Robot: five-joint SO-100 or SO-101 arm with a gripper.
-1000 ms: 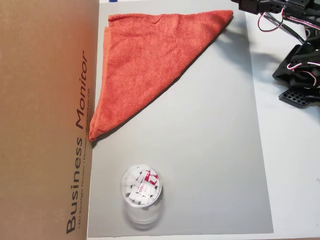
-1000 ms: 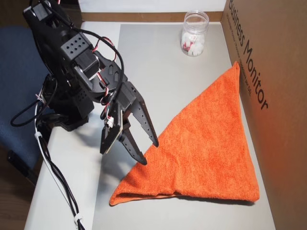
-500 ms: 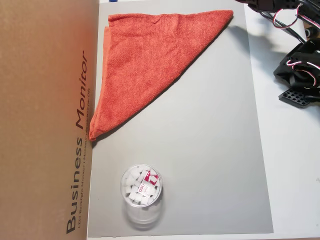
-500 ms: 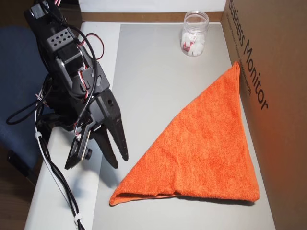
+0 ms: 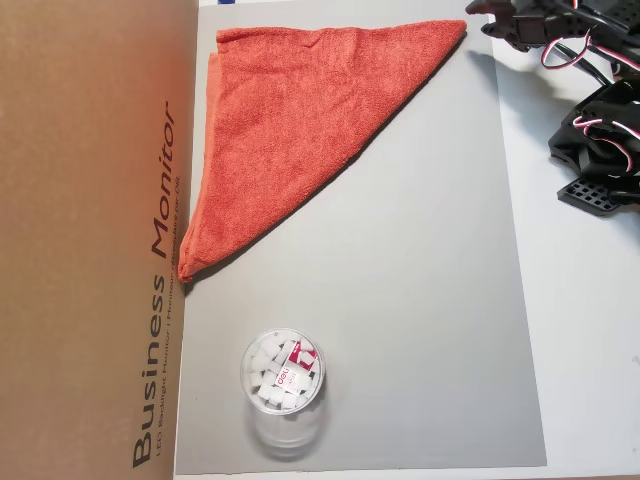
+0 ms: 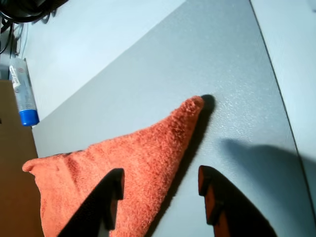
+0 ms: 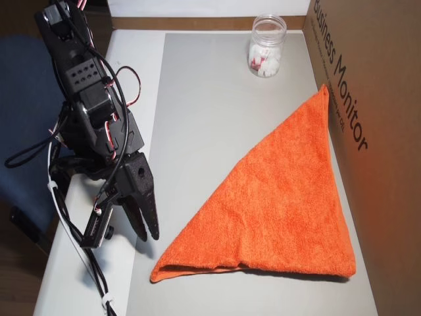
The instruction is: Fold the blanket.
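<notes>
Orange blanket [image 7: 276,204] lies as a triangle on the grey surface [image 7: 197,99]; its near corner sits just beside the pincer [image 7: 125,227], which hangs spread and empty.

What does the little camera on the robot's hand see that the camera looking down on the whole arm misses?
Only the wrist view shows a white tube with a blue cap lying off the mat, and a close look at the open gripper hanging over one blanket corner. Only the overhead view with the arm in it shows the clear jar and the whole triangle-folded blanket. Both show the blanket, the gripper and the grey mat.
</notes>
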